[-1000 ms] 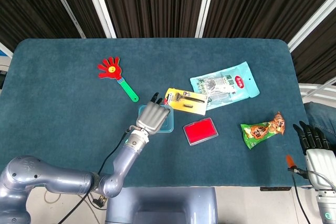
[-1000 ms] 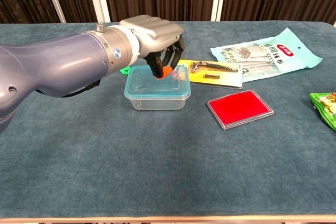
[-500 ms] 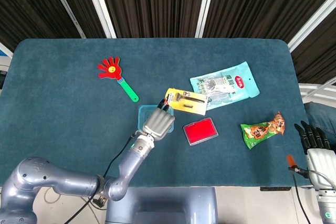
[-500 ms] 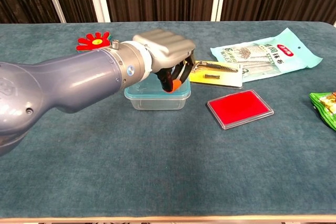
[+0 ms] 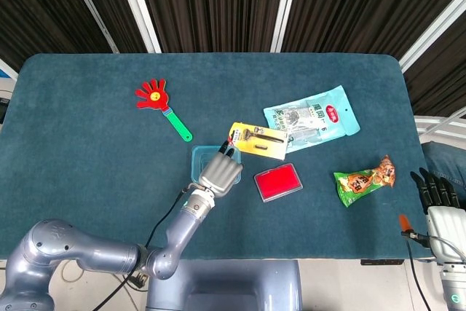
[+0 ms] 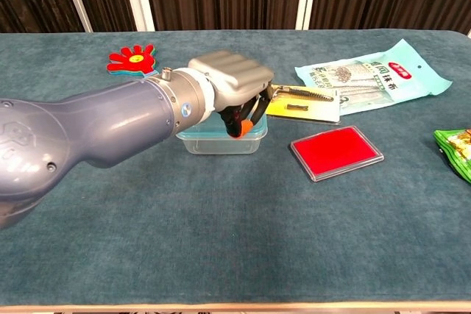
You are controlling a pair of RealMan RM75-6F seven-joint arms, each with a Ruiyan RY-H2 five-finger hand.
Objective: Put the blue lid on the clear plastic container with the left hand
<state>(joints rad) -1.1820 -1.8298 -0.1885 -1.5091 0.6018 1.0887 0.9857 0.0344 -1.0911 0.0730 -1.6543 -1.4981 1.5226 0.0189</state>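
The clear plastic container (image 5: pixel 199 167) (image 6: pixel 215 143) stands mid-table with the blue lid (image 5: pixel 198 154) (image 6: pixel 257 131) lying on top of it. My left hand (image 5: pixel 220 172) (image 6: pixel 228 82) rests over the lid's right half, fingers bent down onto it, and hides most of it. An orange fingertip (image 6: pixel 235 132) shows at the container's front edge. I cannot tell whether the lid is fully seated. My right hand (image 5: pixel 437 196) hangs off the table's right front corner with its fingers straight and holds nothing.
Right of the container lies a flat red box (image 5: pixel 278 182) (image 6: pixel 337 151). Behind it are a yellow razor card (image 5: pixel 257 140) (image 6: pixel 302 101) and a teal packet (image 5: pixel 312 118) (image 6: pixel 372 75). Far right lies a green snack bag (image 5: pixel 364 178). A red hand clapper (image 5: pixel 153 96) (image 6: pixel 131 59) is at the back left.
My left hand has slid from above the container's back toward its right front and lowered onto the lid. The container and my right hand have stayed put.
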